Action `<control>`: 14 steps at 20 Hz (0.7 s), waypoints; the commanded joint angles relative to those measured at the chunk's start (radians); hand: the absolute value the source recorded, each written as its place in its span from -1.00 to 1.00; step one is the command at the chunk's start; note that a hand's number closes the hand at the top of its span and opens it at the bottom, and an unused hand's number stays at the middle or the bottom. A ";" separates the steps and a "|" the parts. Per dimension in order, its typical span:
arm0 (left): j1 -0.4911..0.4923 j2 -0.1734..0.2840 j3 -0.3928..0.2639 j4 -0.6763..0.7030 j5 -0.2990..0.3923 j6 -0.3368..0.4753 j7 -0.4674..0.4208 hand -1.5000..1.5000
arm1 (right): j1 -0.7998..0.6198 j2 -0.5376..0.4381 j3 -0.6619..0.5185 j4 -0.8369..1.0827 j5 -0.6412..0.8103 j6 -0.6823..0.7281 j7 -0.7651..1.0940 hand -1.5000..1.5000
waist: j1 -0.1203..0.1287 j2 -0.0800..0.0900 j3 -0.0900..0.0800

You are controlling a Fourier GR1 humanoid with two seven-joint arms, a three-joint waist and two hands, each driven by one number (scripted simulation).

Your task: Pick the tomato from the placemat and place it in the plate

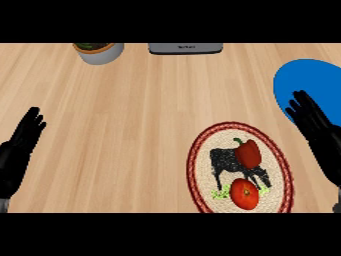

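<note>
Counter [143,115]: light wood planks, fills the whole view; everything else sits on it.
Plate [328,80]: plain blue, up and to the right of the placemat, well apart from it; cut off by the right edge; nothing lies on the part that shows.
Placemat [202,165]: woven, cream middle, dark red border, black cow print; lower right of centre; landmark for all the rest.
Right hand [322,135]: black, just right of the placemat, not touching it; fingers straight and spread, pointing up; fingertips lie over the plate's lower left rim; grasping nothing.
Left hand [14,150]: black, far left of the placemat, near the left edge; fingers straight and together, pointing up; released, nothing in it.
Box [185,48]: grey, flat-looking, far above the placemat at the top edge; only the near side shows, can't tell what it is.
Pot [98,52]: pale grey, round, green leaves inside; far up and left of the placemat, left of the box; top cut off.
Pepper [248,152]: red, green stem; on the placemat, upper half, over the cow print.
Tomato [244,194]: red, round; on the placemat, lower half, just below the pepper; untouched by either hand.
</note>
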 commanded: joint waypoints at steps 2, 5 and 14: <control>-0.045 -0.093 -0.053 0.024 -0.097 0.110 0.068 0.00 | 0.041 0.073 0.019 -0.127 0.002 -0.050 0.017 1.00 | -0.003 0.013 -0.021; -0.098 -0.126 -0.057 0.115 -0.119 0.153 0.125 0.00 | 0.118 0.158 0.098 -0.270 0.045 -0.107 -0.028 1.00 | -0.020 0.012 -0.021; -0.022 -0.161 -0.085 0.103 -0.086 0.156 0.157 0.00 | 0.274 0.152 0.067 -0.149 0.450 -0.391 -0.207 1.00 | -0.050 0.013 -0.013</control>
